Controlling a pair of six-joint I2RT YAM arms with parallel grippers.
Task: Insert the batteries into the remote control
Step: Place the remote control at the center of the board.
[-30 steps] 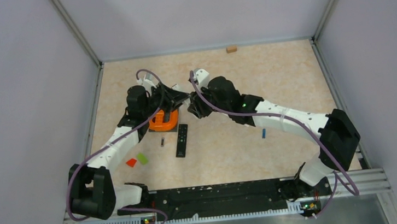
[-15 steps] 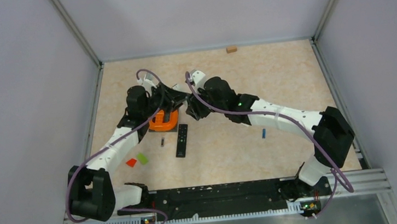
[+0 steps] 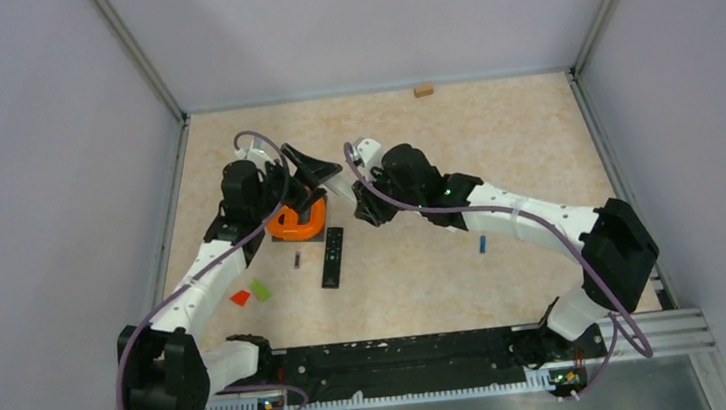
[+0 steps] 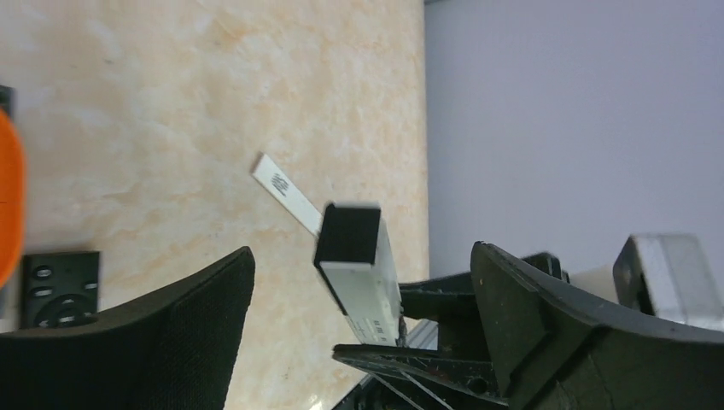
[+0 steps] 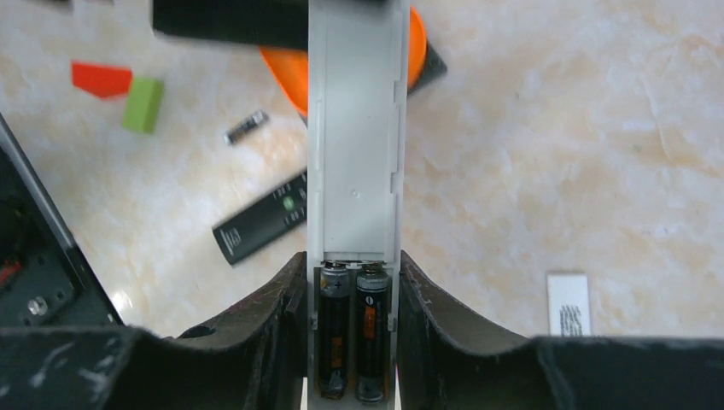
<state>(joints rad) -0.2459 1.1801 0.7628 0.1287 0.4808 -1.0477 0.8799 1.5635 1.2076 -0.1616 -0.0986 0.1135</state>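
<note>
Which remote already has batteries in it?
The white remote clamped in the right gripper: two batteries sit in its open compartment. The black remote lies on the table.

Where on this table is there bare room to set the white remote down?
The widest bare patch is the far right of the table, between the wooden block and the right arm. Another lies between the black remote and the blue battery. The left is crowded: orange object, loose battery, red block, green block.
</note>
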